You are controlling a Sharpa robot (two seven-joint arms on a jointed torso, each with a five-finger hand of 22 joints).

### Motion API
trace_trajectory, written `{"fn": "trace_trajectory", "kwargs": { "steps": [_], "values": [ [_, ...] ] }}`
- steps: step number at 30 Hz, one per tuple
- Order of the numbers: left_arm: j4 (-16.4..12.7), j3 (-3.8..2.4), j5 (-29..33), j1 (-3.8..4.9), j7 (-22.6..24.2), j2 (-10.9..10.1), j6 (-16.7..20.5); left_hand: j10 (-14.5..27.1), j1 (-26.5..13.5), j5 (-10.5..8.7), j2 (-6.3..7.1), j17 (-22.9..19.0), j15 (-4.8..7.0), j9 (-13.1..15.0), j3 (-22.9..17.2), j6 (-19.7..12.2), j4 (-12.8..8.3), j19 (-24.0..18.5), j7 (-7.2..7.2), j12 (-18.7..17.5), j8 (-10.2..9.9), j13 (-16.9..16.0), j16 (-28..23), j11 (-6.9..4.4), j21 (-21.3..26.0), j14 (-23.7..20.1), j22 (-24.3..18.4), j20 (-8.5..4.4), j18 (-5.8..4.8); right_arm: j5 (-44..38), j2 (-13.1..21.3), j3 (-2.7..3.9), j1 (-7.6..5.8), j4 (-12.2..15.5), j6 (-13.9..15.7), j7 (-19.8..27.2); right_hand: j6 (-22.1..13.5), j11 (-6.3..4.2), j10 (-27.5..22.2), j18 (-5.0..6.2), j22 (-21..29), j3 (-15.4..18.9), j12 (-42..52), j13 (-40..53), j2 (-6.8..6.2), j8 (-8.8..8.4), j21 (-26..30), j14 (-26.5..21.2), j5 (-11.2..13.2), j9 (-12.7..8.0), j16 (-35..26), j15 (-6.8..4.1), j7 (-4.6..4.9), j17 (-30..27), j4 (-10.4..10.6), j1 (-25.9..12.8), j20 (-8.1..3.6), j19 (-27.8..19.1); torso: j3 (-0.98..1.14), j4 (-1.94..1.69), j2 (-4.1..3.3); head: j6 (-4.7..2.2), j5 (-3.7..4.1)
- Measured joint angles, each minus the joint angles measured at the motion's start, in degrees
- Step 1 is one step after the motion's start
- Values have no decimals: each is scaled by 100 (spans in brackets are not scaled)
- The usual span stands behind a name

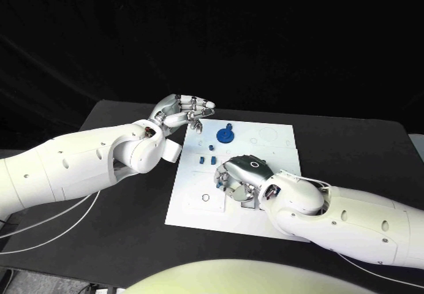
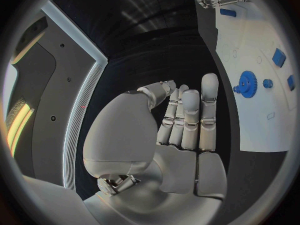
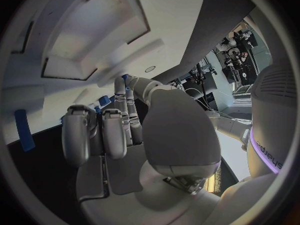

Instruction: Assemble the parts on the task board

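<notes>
Over the task board (image 1: 193, 211), the right hand (image 1: 240, 177) covers blue parts (image 1: 208, 160).

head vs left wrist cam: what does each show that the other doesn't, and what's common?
Head view alone: the right hand's white arm, and the black table around the board.

Left wrist view alone: the palm side of the left hand, fingers nearly straight, side by side, nothing in them.

Both: the board, the blue gear on it, small blue parts beside the gear, the right hand over the board, and the left hand off the board's edge.
</notes>
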State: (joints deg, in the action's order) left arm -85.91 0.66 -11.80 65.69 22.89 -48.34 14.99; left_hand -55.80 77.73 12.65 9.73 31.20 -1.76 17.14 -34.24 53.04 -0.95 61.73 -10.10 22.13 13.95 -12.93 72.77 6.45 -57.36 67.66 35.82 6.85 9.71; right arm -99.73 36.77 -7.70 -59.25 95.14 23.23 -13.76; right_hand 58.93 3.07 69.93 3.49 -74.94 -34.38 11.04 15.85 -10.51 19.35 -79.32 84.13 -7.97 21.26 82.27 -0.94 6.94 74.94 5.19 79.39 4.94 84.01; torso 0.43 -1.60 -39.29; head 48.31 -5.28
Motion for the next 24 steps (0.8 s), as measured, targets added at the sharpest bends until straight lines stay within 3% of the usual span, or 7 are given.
{"fn": "trace_trajectory", "kwargs": {
  "steps": [11, 13, 20, 24],
  "values": [
    [-1, 0, -3, 0, -8, 0, -5, 0, 0, 0, 0, -6, -21, 5, 0, 0, 0, 0, 0, 0, 0, 0, 0, 0, 0, -21, -6, 0, 0, -99, -77, -3, 2, -7, -120, -71, 2, 11, 10, 0, 1, 16, -34, -8, 1, 10, 0, 0, 25, 1, 0, 0, 5, -1, -15, -1, 0, 0, 0, 0, 3, 3, 3],
    [-1, 0, -3, 0, -9, 1, -6, 0, 0, 0, 0, -6, -21, 5, 0, 0, 0, 0, 0, 0, 0, 0, 0, 0, 0, -21, -6, 0, 0, -110, -81, -2, 1, -13, -128, -81, -40, 25, -4, 1, 1, 16, -101, -32, -7, 8, 27, 0, 53, 5, 0, 0, 46, -1, -15, -68, 0, 0, 1, 0, 3, -1, 4],
    [0, 0, -6, 0, -16, 0, -10, 0, 0, 0, 0, -6, -21, 5, 0, 0, 0, 0, 0, 0, 0, -1, 0, 0, 0, -21, -6, 0, 0, -122, -68, -6, 3, -17, -120, -96, -500, 218, -385, 2, 2, -28, -387, -162, -70, -355, 181, -11, 52, -125, 0, 113, 256, -1, 7, -295, 63, 0, 2, 4, 4, -13, 6],
    [0, 0, -8, 0, -21, -1, -12, 21, 0, 0, 0, -6, -21, 5, 0, 0, 0, 0, 0, 0, 0, 5, 0, 21, 22, -21, -6, 0, 0, -126, -25, -9, 5, 10, -75, -96, -628, 272, -531, 2, 2, -64, -506, -265, -143, -451, 251, -10, 53, -171, 0, 155, 281, -2, 1, -291, 113, 10, 4, 5, 4, -20, 9]
  ]
}}
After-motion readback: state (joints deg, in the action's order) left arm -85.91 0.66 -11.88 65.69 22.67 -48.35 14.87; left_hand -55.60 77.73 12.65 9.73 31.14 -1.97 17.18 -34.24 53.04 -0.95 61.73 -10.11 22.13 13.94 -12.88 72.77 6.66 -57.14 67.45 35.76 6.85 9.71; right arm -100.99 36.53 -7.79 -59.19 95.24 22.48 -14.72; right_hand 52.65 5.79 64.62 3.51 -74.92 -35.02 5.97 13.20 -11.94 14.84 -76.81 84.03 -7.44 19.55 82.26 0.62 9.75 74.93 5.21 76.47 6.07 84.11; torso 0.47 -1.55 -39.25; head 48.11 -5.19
